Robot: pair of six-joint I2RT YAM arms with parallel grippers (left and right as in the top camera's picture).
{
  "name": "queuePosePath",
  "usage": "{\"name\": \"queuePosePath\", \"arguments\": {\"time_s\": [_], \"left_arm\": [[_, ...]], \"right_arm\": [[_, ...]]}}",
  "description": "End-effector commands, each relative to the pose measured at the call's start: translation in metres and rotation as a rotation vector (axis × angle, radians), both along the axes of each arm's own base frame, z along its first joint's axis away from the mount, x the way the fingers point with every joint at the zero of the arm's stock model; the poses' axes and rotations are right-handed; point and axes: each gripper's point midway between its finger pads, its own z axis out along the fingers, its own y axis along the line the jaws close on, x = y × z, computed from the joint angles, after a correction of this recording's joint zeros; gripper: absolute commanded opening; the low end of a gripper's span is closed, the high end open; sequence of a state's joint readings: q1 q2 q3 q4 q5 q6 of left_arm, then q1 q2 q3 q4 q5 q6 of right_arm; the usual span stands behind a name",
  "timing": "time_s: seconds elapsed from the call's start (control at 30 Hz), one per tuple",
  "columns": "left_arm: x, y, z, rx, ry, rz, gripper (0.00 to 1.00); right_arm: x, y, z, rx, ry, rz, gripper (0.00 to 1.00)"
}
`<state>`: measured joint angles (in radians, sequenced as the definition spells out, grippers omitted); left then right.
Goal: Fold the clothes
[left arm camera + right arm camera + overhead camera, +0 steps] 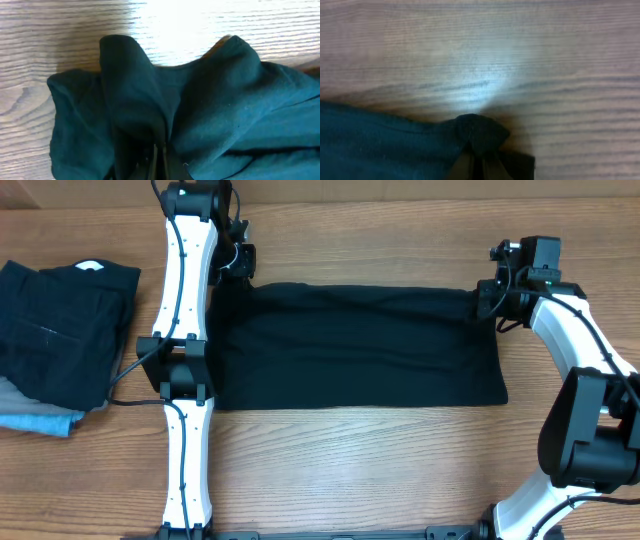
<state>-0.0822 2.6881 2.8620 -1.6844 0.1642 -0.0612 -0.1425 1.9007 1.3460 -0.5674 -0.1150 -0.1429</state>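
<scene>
So the black T-shirt (360,345) is in the middle of the table (380,470) as one wide band, its far edge held up off the surface. It looks doubled over to me, with its long axis running left to right between the two arms. The left gripper (238,268) is clamped on the far left corner and the right gripper (487,302) on the far right corner. Both are pinched narrow with a wad of fabric in between, and the wrist views show the cloth bunching up right at the fingers. My guess on why: grabbing both ends of the far edge lets the arms carry it evenly and taut, so nothing skews. The near edge sits straight, facing the robot's bases. Can't see the neck or sleeves, so no idea which end is the collar. Off to the left, well apart, there's a stack of folded clothes (60,330), probably the done pile
</scene>
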Motion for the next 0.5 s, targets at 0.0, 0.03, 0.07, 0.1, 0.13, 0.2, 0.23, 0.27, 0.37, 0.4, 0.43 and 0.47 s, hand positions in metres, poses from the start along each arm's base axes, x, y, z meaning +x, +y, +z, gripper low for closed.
{"name": "queuePosePath", "arguments": {"time_s": [0.0, 0.03, 0.07, 0.1, 0.13, 0.2, 0.23, 0.27, 0.37, 0.4, 0.43, 0.47], "left_arm": [[0.002, 0.000, 0.007, -0.008, -0.010, 0.054, 0.04], [0.002, 0.000, 0.010, 0.019, -0.018, 0.063, 0.04], [0.001, 0.000, 0.016, 0.045, -0.033, 0.063, 0.04], [0.001, -0.006, 0.026, 0.044, -0.054, 0.052, 0.04], [-0.002, -0.011, 0.036, 0.041, -0.067, 0.050, 0.04], [-0.016, -0.008, 0.050, 0.070, -0.051, 0.066, 0.04], [-0.025, -0.006, 0.051, 0.083, -0.027, 0.069, 0.04], [-0.035, -0.004, 0.050, 0.088, 0.007, 0.068, 0.04], [-0.069, 0.014, 0.024, 0.188, 0.153, 0.069, 0.05], [-0.073, 0.019, 0.018, 0.215, 0.176, 0.076, 0.05], [-0.077, 0.024, 0.012, 0.228, 0.197, 0.089, 0.04], [-0.079, 0.027, 0.008, 0.229, 0.215, 0.095, 0.04]], "right_arm": [[-0.007, -0.003, 0.008, -0.008, 0.007, -0.007, 0.04], [-0.011, -0.002, 0.006, -0.005, 0.027, -0.007, 0.04], [-0.014, -0.001, 0.005, -0.003, 0.038, -0.007, 0.04], [-0.016, -0.001, 0.003, -0.001, 0.051, -0.008, 0.04], [-0.018, -0.001, 0.002, 0.007, 0.059, -0.021, 0.04], [-0.023, 0.000, 0.000, 0.014, 0.083, -0.027, 0.04], [-0.024, 0.000, 0.000, 0.016, 0.087, -0.031, 0.04], [-0.026, 0.000, -0.001, 0.017, 0.093, -0.031, 0.04], [-0.033, 0.002, -0.003, 0.041, 0.132, -0.070, 0.04], [-0.036, 0.002, -0.002, 0.043, 0.147, -0.071, 0.04], [-0.040, 0.003, 0.002, 0.046, 0.171, -0.071, 0.04], [-0.043, 0.003, 0.006, 0.048, 0.188, -0.071, 0.04]]}}
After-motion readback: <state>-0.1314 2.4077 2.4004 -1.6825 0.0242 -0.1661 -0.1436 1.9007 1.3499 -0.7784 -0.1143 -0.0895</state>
